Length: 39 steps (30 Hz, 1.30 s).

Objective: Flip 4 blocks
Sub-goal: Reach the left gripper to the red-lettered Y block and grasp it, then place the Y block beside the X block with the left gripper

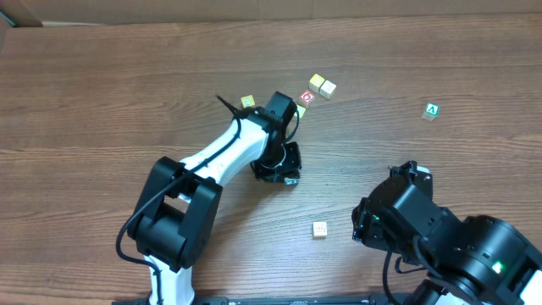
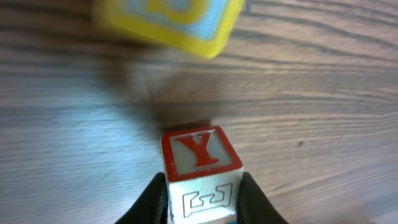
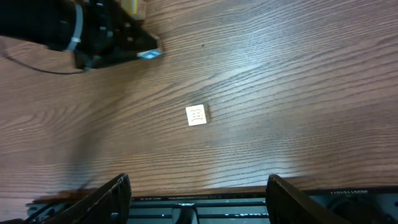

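Observation:
In the left wrist view my left gripper [image 2: 202, 199] is shut on a block [image 2: 200, 171] with a red Y on top and a cream side with an outlined print; both black fingers [image 2: 152, 199] press its sides. In front of it lies a blurred yellow and blue block [image 2: 168, 18]. From overhead the left gripper [image 1: 281, 165] partly hides the held block. Two yellowish blocks [image 1: 316, 82] [image 1: 328, 88] touch at the back, and another [image 1: 247, 102] lies left of the arm. A cream block with dark print [image 1: 320, 229] [image 3: 196, 115] lies ahead of my open, empty right gripper [image 3: 199, 202].
A red cube with a white ring [image 1: 306, 97] sits near the back pair. A green "A" cube [image 1: 432, 111] lies far right. The table's front edge [image 3: 205, 190] runs behind the right fingers. The left arm [image 3: 93, 34] crosses the right wrist view's top left.

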Tool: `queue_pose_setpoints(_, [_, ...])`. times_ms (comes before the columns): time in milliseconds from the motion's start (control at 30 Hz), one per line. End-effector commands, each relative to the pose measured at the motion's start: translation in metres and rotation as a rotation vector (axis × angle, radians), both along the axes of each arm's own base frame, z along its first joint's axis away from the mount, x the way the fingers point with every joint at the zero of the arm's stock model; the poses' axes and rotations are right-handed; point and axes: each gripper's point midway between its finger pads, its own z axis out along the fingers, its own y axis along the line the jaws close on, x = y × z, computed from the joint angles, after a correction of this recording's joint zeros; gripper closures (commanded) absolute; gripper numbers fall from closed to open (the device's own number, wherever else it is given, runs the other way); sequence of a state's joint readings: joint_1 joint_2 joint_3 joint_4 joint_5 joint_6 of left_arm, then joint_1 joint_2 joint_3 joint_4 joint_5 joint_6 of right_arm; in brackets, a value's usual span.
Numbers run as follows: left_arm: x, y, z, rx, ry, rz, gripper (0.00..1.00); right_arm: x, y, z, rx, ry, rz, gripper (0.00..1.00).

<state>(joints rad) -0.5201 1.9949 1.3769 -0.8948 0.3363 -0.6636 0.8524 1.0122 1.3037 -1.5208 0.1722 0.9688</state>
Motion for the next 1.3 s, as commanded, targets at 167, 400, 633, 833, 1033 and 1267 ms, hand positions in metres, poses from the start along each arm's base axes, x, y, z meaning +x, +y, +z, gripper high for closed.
queue_pose_setpoints(167, [0.013, 0.050, 0.032, 0.293, -0.072, -0.101, 0.85, 0.006, 0.001, 0.005, -0.007, -0.020, -0.016, 0.29])
queue_pose_setpoints(400, [-0.021, 0.052, 0.041, 0.347, -0.039, -0.160, 0.92, 0.005, -0.003, 0.004, -0.017, -0.016, -0.040, 0.29])
queue_pose_setpoints(633, [-0.075, 0.040, 0.035, 0.317, -0.090, -0.165, 0.90, 0.002, -0.006, 0.003, -0.033, -0.002, -0.040, 0.29])
queue_pose_setpoints(833, [-0.118, 0.031, 0.019, 0.241, -0.117, -0.086, 0.83, 0.002, -0.006, 0.002, -0.034, -0.001, -0.039, 0.28])
queue_pose_setpoints(1033, [-0.134, 0.006, -0.005, 0.125, -0.116, -0.007, 0.89, 0.002, -0.007, 0.002, -0.035, 0.001, -0.039, 0.28])
queue_pose_setpoints(1267, [-0.126, -0.006, -0.007, 0.071, -0.158, 0.014, 0.84, 0.001, -0.007, 0.002, -0.036, 0.002, -0.039, 0.29])
